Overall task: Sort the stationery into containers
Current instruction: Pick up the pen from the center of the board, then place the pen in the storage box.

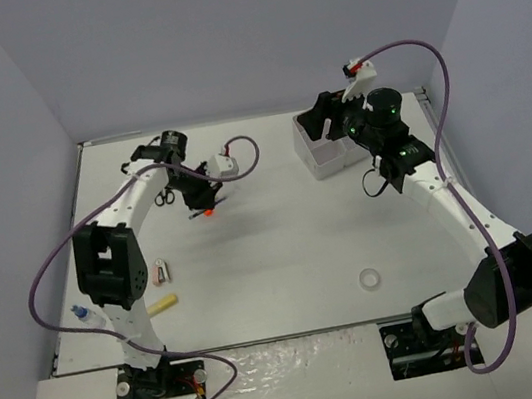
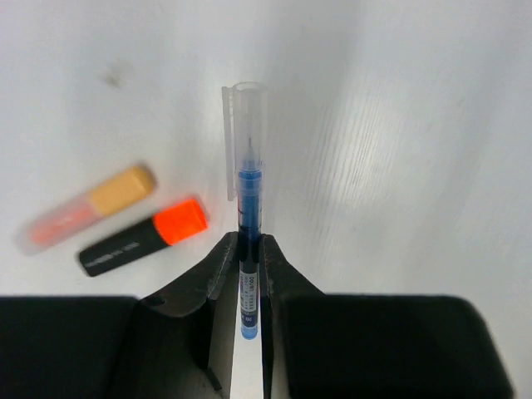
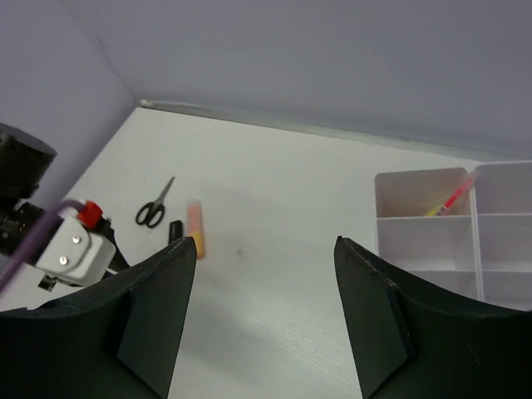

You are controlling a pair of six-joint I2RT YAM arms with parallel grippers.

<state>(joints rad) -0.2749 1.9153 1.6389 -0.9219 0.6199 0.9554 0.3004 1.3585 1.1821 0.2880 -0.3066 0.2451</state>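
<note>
Left fingers (image 2: 218,270) clenched on blue pen (image 2: 249,179), lower centre; right fingers (image 3: 158,307) spread, empty. Carry pen level to organiser box (image 3: 424,218), right of frame; release low inside a compartment

I work in a lab test cell. A white table (image 1: 284,247) fills the middle of the top view, boxed in by plain lilac-grey panels (image 1: 239,32) at left, top and right. My left arm's base (image 1: 159,386) and right arm's base (image 1: 430,340) are bolted along the bottom edge, and a purple cable (image 1: 31,297) loops loose.
</note>
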